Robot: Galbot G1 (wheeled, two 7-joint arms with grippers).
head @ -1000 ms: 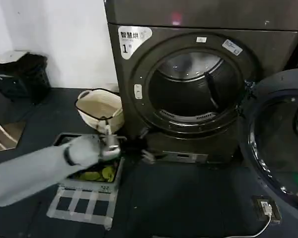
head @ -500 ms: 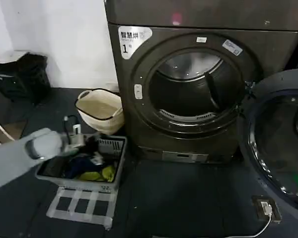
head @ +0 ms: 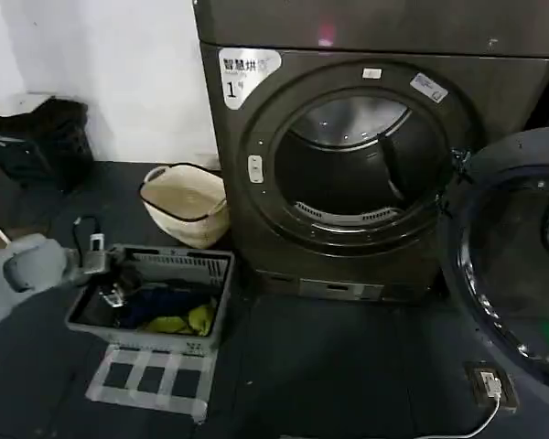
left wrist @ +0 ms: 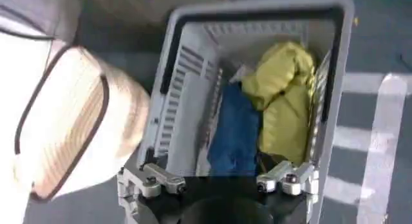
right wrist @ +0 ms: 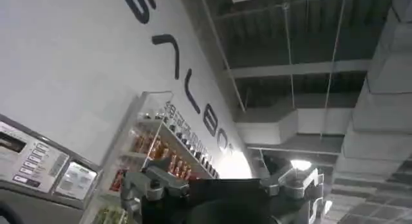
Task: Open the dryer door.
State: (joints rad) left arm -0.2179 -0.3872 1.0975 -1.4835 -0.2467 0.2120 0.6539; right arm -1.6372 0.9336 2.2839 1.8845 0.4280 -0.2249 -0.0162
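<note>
My left arm reaches in from the left edge of the head view, low and near the floor, its grey sleeve ending at the wrist. My left gripper (head: 110, 274) points downward, its two fingers (left wrist: 158, 180) spread wide apart with nothing between them. My right gripper (right wrist: 222, 183) is tilted upward, its fingers likewise parted and empty.

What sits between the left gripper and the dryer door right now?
The dryer door already hangs open at the right of the dryer. The left gripper, open, hovers over the grey laundry basket far to the left. The basket's far wall and bare dark floor lie between; nothing else visible blocks.
</note>
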